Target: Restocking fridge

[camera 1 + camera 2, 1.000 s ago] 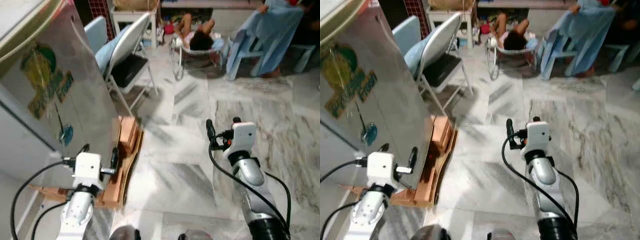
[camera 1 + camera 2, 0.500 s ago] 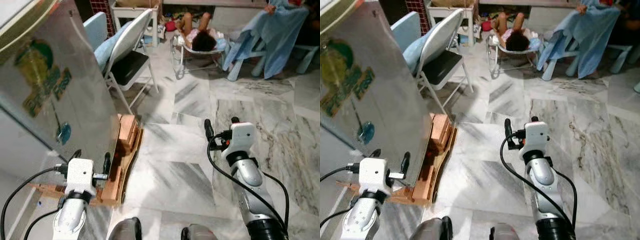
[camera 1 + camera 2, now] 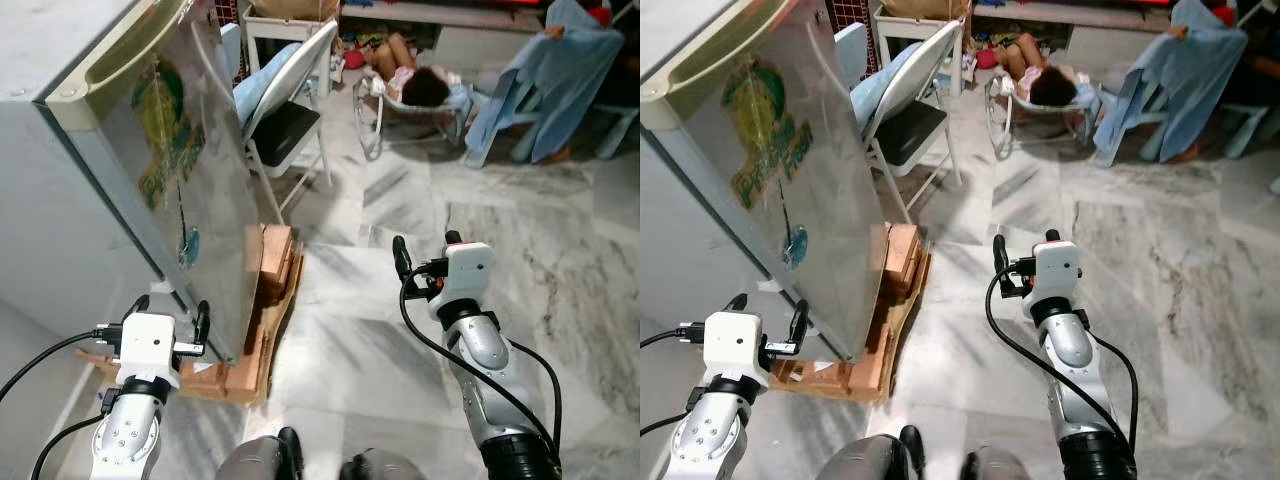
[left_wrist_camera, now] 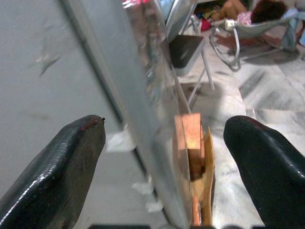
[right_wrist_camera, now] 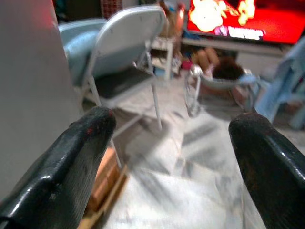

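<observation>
- Grey fridge with a silver sticker-marked door [image 3: 170, 180]: stands at the robot's left on a wooden pallet [image 3: 262, 300]; the door edge faces the robot.
- Left gripper [image 3: 168, 308]: held low at the door's lower corner, jaws spread wide, gripping nothing; in the left wrist view the door edge lies between the fingers [image 4: 57, 176].
- Right gripper [image 3: 425, 255]: held over the grey marble floor [image 3: 340, 350], jaws wide, gripping nothing.
- White folding chair [image 3: 290, 110]: just behind the fridge.
- A person [image 3: 420, 85] lies in a bouncer seat beyond.
</observation>
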Robot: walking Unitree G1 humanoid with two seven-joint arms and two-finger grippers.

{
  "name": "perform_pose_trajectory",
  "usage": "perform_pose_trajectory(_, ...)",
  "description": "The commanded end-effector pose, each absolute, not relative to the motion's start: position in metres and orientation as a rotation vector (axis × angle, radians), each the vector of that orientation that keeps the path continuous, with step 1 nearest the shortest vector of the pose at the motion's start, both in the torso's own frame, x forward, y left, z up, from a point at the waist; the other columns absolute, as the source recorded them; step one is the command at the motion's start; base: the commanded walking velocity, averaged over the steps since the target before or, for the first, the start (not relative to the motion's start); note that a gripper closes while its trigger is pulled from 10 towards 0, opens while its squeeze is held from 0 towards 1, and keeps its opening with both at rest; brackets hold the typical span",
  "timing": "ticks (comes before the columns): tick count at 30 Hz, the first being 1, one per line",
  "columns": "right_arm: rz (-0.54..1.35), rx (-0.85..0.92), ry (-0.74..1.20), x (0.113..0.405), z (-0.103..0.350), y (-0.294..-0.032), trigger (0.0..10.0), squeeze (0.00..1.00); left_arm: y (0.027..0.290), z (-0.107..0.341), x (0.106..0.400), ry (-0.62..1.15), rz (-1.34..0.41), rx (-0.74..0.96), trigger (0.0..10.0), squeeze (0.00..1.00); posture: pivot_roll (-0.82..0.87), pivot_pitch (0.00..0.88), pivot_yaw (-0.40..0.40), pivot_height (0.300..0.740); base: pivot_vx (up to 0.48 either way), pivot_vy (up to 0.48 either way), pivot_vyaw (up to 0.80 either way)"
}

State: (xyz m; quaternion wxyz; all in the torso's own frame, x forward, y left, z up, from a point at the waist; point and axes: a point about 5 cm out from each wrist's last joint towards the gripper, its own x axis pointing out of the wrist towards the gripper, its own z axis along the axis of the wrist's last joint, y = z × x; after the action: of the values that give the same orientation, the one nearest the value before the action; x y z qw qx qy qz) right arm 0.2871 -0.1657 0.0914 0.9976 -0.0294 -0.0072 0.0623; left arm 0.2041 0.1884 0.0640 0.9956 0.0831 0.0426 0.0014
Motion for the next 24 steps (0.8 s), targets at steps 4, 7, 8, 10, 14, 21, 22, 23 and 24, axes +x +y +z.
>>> perform_pose_trajectory(4, 0.127, -0.062, -0.011, 0.286, 0.091, -0.164, 10.0, 0.0, 0.191, 0.065, 0.205, 0.086, -0.005, 0.183, 10.0, 0.0, 0.0, 0.142, 0.02, 0.74, 0.0, 0.0, 0.0)
perform_pose_trajectory(7, 0.127, -0.063, -0.008, 0.286, 0.09, -0.164, 10.0, 0.0, 0.191, 0.066, 0.206, 0.084, -0.007, 0.186, 10.0, 0.0, 0.0, 0.141, 0.02, 0.74, 0.0, 0.0, -0.62)
perform_pose_trajectory(8, 0.129, -0.063, -0.008, 0.286, 0.09, -0.163, 10.0, 0.0, 0.191, 0.066, 0.206, 0.083, -0.006, 0.187, 10.0, 0.0, 0.0, 0.141, 0.019, 0.74, 0.0, 0.0, -0.68)
perform_pose_trajectory(10, 0.131, -0.063, -0.005, 0.285, 0.089, -0.163, 10.0, 0.0, 0.19, 0.066, 0.207, 0.081, -0.006, 0.187, 10.0, 0.0, 0.0, 0.139, 0.019, 0.74, 0.0, 0.0, -0.69)
perform_pose_trajectory(14, 0.133, -0.064, -0.004, 0.286, 0.088, -0.162, 10.0, 0.0, 0.19, 0.067, 0.212, 0.075, -0.035, 0.216, 10.0, 0.0, 0.0, 0.134, 0.012, 0.74, 0.0, 0.0, -0.69)
perform_pose_trajectory(21, 0.138, -0.072, -0.011, 0.289, 0.091, -0.162, 10.0, 0.0, 0.199, 0.073, 0.234, 0.063, -0.036, 0.252, 10.0, 0.0, -0.01, 0.132, 0.013, 0.74, 0.0, 0.0, -0.46)
perform_pose_trajectory(22, 0.137, -0.073, -0.012, 0.289, 0.091, -0.163, 10.0, 0.0, 0.201, 0.074, 0.237, 0.06, -0.025, 0.259, 10.0, 0.0, -0.01, 0.131, 0.013, 0.74, 0.0, 0.0, 0.0)
perform_pose_trajectory(23, 0.136, -0.071, -0.011, 0.288, 0.091, -0.163, 10.0, 0.0, 0.203, 0.075, 0.238, 0.059, -0.017, 0.261, 10.0, 0.0, -0.01, 0.131, 0.013, 0.74, 0.0, 0.0, 0.0)
perform_pose_trajectory(24, 0.136, -0.071, -0.011, 0.288, 0.091, -0.163, 10.0, 0.0, 0.203, 0.075, 0.238, 0.059, -0.017, 0.261, 10.0, 0.0, -0.01, 0.131, 0.013, 0.74, 0.0, 0.0, 0.0)
